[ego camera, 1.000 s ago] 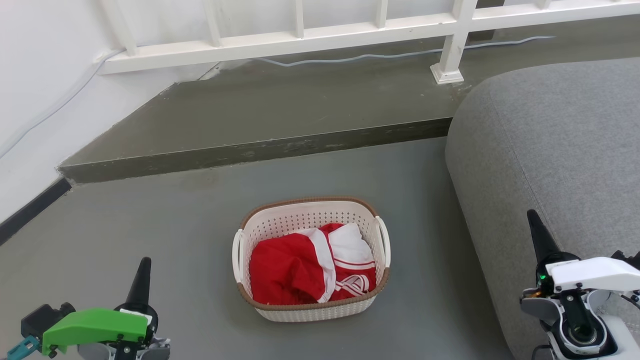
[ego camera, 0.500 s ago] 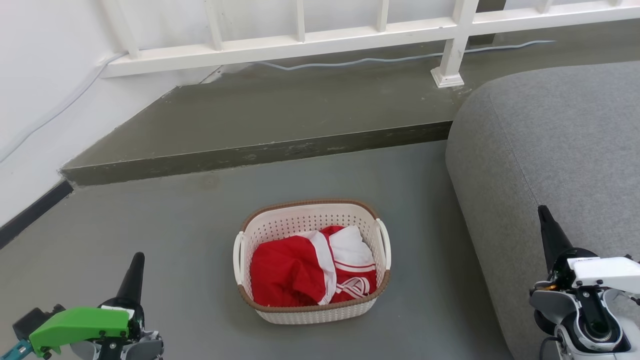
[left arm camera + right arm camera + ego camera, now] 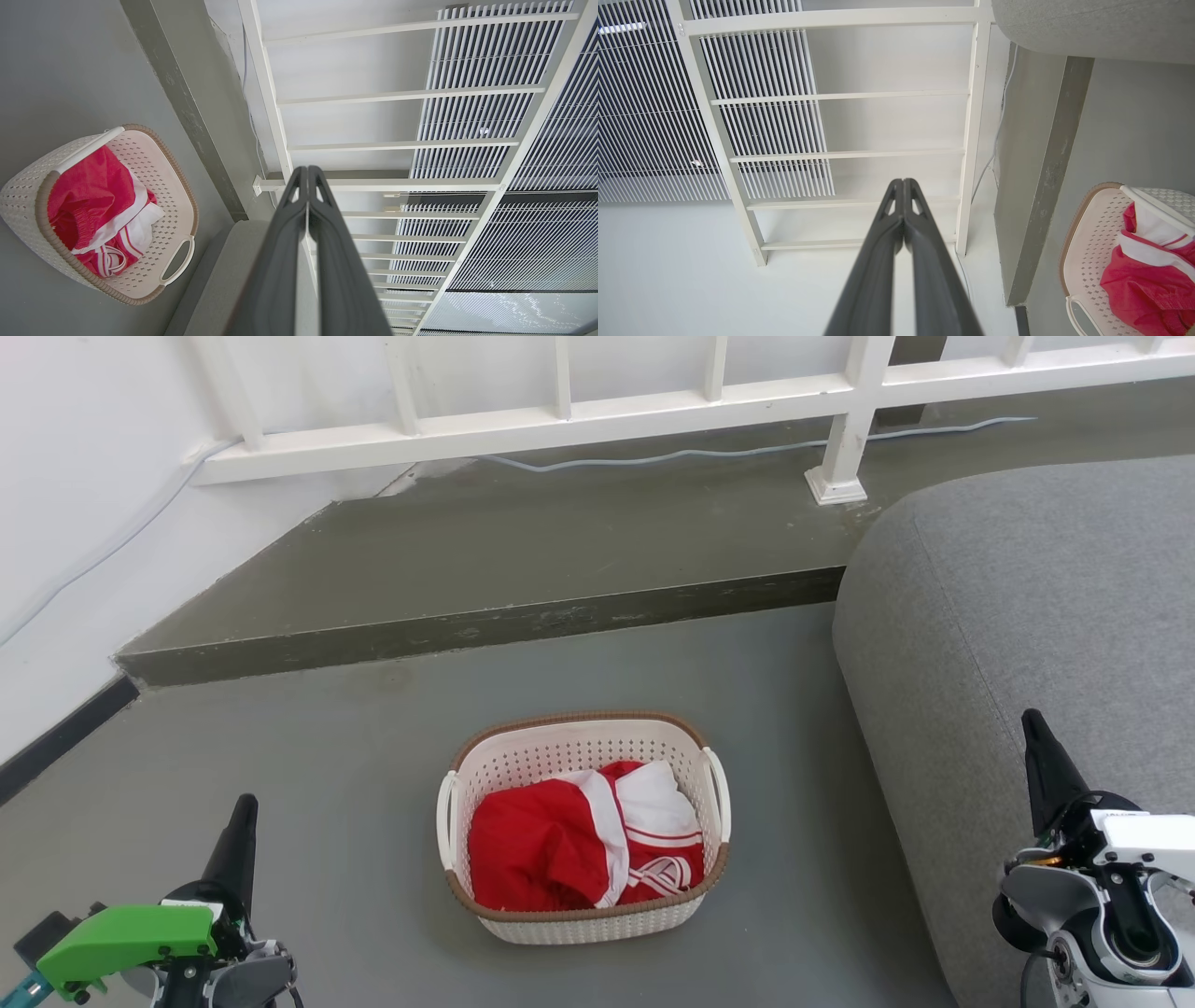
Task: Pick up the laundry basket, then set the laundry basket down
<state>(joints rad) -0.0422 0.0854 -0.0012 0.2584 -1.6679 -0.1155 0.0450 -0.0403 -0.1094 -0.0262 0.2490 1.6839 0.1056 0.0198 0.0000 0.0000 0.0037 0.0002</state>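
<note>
Basket: laundry basket [image 3: 579,747] sitting on the floor [image 3: 355,775], lower centre, handles [image 3: 720,793] facing sideways.
Grippers: left gripper [image 3: 246,803] and right gripper [image 3: 1033,721] hanging closed, empty, flanking it.
Nearer: left gripper seeming closer.

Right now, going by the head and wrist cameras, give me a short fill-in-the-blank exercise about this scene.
1. The laundry basket stands on the grey ____.
2. The clothes inside it are white and ____.
3. The left gripper and the right gripper are both ____, holding nothing.
4. In the head view, the grey sofa lies to the laundry basket's ____.
Missing words: floor; red; shut; right.
</note>
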